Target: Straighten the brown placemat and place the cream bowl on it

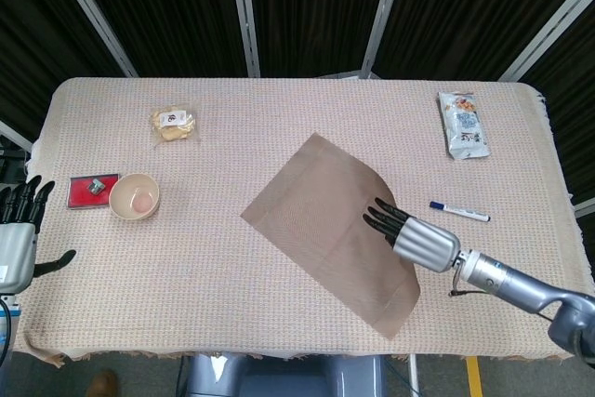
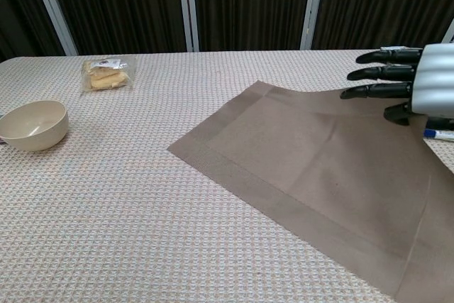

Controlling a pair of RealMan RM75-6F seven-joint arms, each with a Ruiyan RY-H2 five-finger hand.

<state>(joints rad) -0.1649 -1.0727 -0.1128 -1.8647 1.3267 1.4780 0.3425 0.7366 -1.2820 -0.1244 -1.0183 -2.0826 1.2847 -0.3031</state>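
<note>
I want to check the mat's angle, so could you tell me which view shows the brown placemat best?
The head view: the whole brown placemat shows from above, lying diagonally, the right hand at its edge. The chest view crops its right side.

A staged test area of a robotics lab is shown, not a lived-in room. A table [image 1: 279,323] is covered by a beige woven cloth [image 1: 232,104], and black pleated curtains [image 1: 307,6] on pale metal poles [image 1: 244,11] are hung behind it from 10 to 2 o'clock. Unrelated props are scattered over the cloth: a snack packet [image 1: 462,124] at 2 o'clock, a marker pen [image 1: 459,211] at 3 o'clock, a bag of biscuits [image 1: 174,124] at 10 o'clock and a red box [image 1: 91,190] at 9 o'clock.
</note>
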